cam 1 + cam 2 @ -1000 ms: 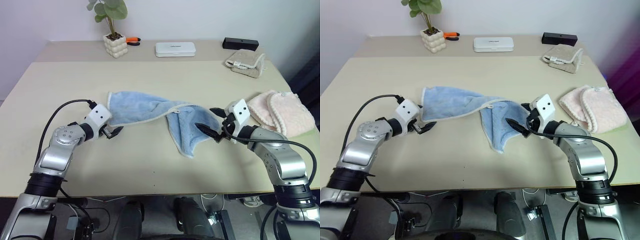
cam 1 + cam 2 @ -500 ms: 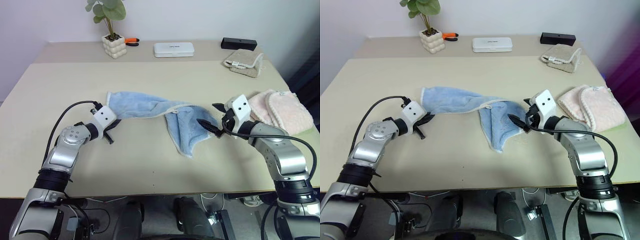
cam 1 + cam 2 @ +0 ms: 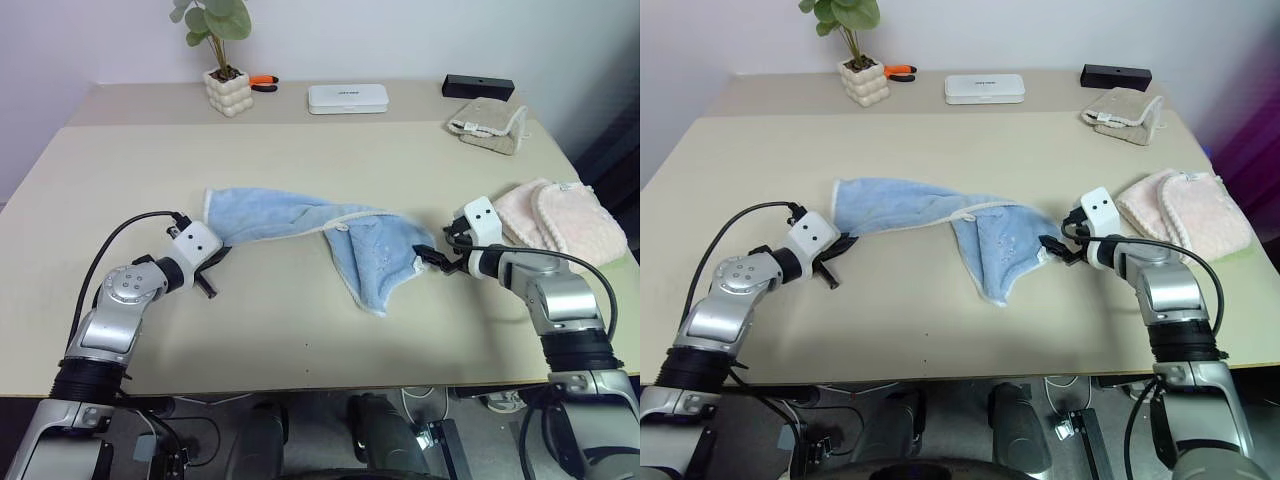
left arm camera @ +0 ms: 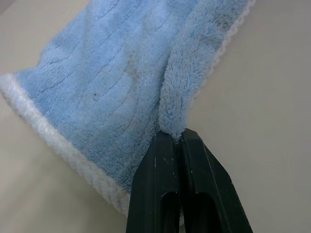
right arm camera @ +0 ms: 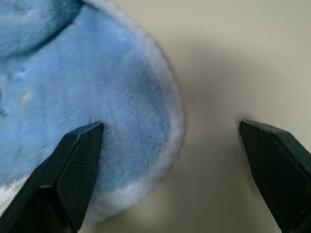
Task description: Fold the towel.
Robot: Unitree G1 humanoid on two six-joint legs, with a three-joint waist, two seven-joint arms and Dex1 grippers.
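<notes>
towel [image 3: 300, 222]: crumpled across mid table [image 3: 300, 330], light blue | left gripper [image 4: 176, 138]: fingers pinched tight on a fold at towel's left end | right gripper [image 5: 170, 131]: fingers spread wide, straddling towel's right corner, nothing held

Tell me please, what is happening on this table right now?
A humanoid robot is working on a light blue towel that lies crumpled on the table. Its left end effector is shut on one end of the towel. Its right end effector is open around the towel's other end, not yet gripping.
</notes>
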